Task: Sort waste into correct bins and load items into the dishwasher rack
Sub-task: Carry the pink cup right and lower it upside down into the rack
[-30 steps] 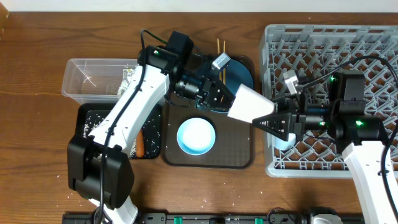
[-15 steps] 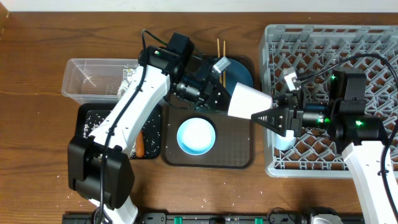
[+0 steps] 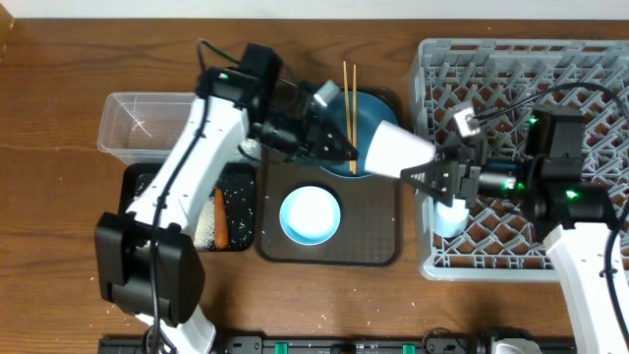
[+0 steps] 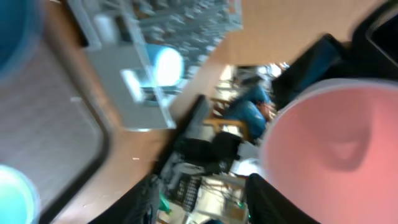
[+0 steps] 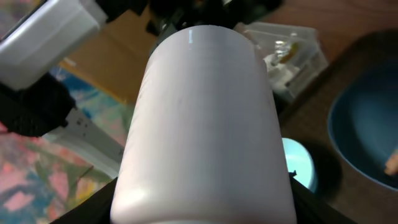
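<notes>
**Work surface.** I operate over a brown wooden table (image 3: 59,216). A few white specks lie on the bare wood near its front edge. Past the far edge, the overhead view shows only a pale strip.

**Room.** My left wrist view is heavily blurred. Beyond the table it shows dark equipment and blue shapes that I cannot identify. My right wrist view shows a multicoloured patterned surface (image 5: 37,168) off to the side of the table.

**Right gripper** (image 3: 428,177). Closed on the base end of the pale pink cup (image 3: 396,149). The cup lies on its side in the air with its mouth toward my left arm. It is over the right margin of the dark brown serving tray (image 3: 378,246), just beside the left wall of the dishwasher rack (image 3: 590,69).

**Left gripper** (image 3: 344,152). Fingers parted with nothing between them, close to the cup's rim. I cannot tell whether they touch it.

**Layout.**
- The blue plate (image 3: 378,113) sits at the serving tray's far end, with two chopsticks (image 3: 349,98) lying across it.
- The white-blue bowl (image 3: 311,216) sits near the tray's middle.
- The light blue cup (image 3: 449,218) stands in the rack at its left side, partly behind my right gripper.
- Left of the serving tray, the clear tub (image 3: 128,123) is the farther bin and the black tray (image 3: 241,202) the nearer.
- The black tray holds the carrot (image 3: 220,218) and rice grains (image 3: 204,231).
</notes>
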### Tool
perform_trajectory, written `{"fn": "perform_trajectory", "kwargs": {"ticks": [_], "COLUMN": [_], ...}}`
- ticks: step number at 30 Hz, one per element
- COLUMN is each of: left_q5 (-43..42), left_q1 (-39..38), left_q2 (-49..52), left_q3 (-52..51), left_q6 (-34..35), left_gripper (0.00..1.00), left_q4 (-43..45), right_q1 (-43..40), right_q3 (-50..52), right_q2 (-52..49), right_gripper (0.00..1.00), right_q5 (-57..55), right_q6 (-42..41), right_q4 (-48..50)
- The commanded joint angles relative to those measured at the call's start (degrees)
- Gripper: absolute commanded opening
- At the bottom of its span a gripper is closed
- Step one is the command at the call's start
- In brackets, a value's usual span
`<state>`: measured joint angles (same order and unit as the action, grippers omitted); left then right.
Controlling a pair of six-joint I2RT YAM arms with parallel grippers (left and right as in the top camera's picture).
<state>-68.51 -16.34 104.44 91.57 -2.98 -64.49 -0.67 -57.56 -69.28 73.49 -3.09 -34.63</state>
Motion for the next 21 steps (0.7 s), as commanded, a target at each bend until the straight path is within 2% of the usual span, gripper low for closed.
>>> {"fn": "perform_trajectory", "kwargs": {"ticks": [1, 3, 7, 13, 16, 21], "left_q5": [7.48, 9.84, 14.23, 15.28, 15.26, 15.28], "left_q1": [1.84, 2.14, 2.12, 2.12, 2.14, 2.14], "left_q2": [-0.98, -0.98, -0.98, -0.98, -0.98, -0.98], "left_q3": [0.15, 0.15, 0.15, 0.15, 0.15, 0.15], "left_q6": [-0.39, -0.39, -0.39, -0.39, -0.42, -0.42], "left_gripper": [0.58, 0.67, 0.72, 0.83, 0.87, 0.91], "left_q4": [-0.2, -0.26, -1.29, -1.27, -1.25, -1.22], "right_q1": [-3.34, -4.96, -7.23, -8.07, -8.07, -8.04], "right_q3": [-0.39, -0.39, -0.42, -2.14, -6.58, -18.88], "right_q2": [0.0, 0.0, 0.0, 0.0, 0.0, 0.0], "right_gripper": [0.4, 0.4, 0.39, 0.39, 0.39, 0.4], "right_q5": [-0.92, -2.97, -10.95, -26.03, -33.11, -52.65], "right_q6": [-4.7, -5.7, -5.9, -5.9, -5.88, -5.35], "right_q4": [0.0, -0.66, -3.69, -9.31, -14.43, -27.63]}}
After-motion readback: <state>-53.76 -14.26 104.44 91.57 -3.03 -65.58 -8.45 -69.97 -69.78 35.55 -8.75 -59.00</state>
